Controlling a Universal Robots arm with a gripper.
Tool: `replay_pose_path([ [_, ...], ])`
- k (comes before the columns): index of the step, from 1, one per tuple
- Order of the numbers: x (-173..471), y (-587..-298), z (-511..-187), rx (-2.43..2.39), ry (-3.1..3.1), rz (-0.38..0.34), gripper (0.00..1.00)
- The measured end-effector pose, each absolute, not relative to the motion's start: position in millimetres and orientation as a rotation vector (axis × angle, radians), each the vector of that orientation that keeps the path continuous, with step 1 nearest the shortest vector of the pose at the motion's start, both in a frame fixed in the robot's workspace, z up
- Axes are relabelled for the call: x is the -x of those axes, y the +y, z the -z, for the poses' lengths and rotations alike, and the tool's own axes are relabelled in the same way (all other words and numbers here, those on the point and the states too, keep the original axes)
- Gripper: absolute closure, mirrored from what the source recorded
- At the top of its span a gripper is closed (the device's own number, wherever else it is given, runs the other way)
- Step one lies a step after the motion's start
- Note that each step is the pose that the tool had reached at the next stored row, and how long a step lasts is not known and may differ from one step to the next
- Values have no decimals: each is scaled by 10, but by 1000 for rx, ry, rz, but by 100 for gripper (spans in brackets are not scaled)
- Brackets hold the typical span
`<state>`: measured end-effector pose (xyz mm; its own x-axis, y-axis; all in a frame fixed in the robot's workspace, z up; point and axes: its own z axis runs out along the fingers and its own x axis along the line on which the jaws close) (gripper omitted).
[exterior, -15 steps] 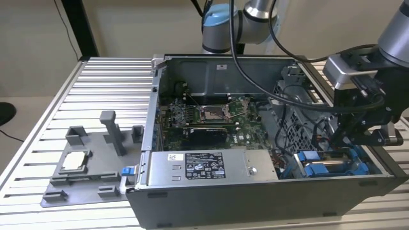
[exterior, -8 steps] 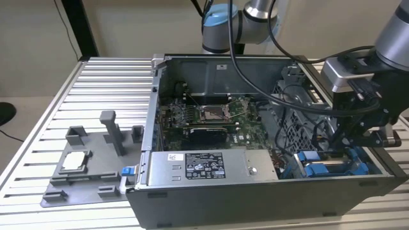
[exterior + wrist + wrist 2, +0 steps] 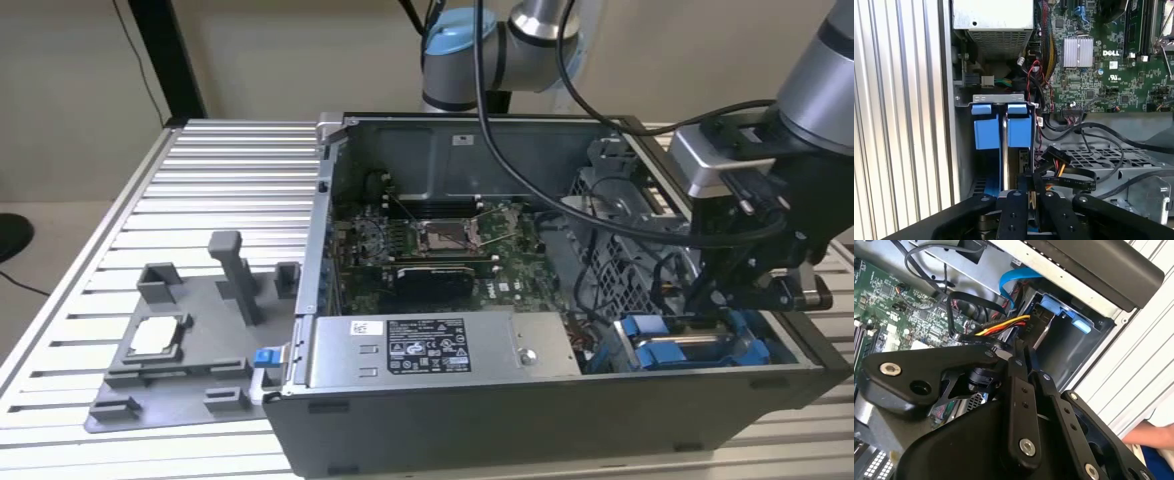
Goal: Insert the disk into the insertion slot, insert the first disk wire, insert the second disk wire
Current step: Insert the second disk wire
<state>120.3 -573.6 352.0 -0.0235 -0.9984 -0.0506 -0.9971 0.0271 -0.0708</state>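
Note:
The disk (image 3: 1004, 150) stands edge-on in the insertion slot (image 3: 961, 150), with the blue carrier tabs (image 3: 1019, 130) at its end. In the second wrist view the disk (image 3: 1046, 330) sits deep in the grey slot (image 3: 1074, 355). A black flat connector (image 3: 1069, 172) with yellow, orange and red leads (image 3: 1004, 327) lies beside the slot. My gripper (image 3: 1031, 182) is just above the slot, its fingers close together and pinching that connector's end (image 3: 994, 342). In the exterior view my gripper (image 3: 741, 305) reaches down into the case's near corner by the blue carriers (image 3: 663, 350).
A grey power-supply box (image 3: 441, 345) sits beside the bay, with the motherboard (image 3: 441, 240) behind it. A blue flat cable (image 3: 1009, 282) curls near the slot. The perforated cage (image 3: 1089, 157) and black cables crowd one side. A grey fixture (image 3: 174, 340) lies on the table. A person's hand (image 3: 1149, 437) is outside the case.

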Motion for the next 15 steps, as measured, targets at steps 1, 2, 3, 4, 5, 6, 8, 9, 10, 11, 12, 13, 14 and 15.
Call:
replay_pose_path([
  [1, -1203, -5737, -3517, 2133, 2188, 24, 100],
  [2, -1203, -5736, -3514, 2133, 2188, 24, 100],
  [3, -1203, -5736, -3510, 2133, 2187, 24, 100],
  [4, -1203, -5737, -3506, 2133, 2187, 25, 100],
  [5, -1203, -5737, -3502, 2133, 2187, 25, 100],
  [6, -1203, -5737, -3499, 2132, 2187, 25, 100],
  [8, -1203, -5737, -3491, 2132, 2187, 26, 100],
  [9, -1203, -5737, -3487, 2132, 2187, 26, 100],
  [10, -1203, -5737, -3482, 2132, 2186, 26, 100],
  [11, -1203, -5737, -3478, 2132, 2186, 27, 100],
  [12, -1203, -5738, -3474, 2132, 2186, 27, 100],
  [13, -1203, -5738, -3469, 2131, 2186, 28, 100],
  [14, -1203, -5738, -3465, 2131, 2186, 28, 100],
  [15, -1203, -5738, -3461, 2131, 2186, 28, 100],
])
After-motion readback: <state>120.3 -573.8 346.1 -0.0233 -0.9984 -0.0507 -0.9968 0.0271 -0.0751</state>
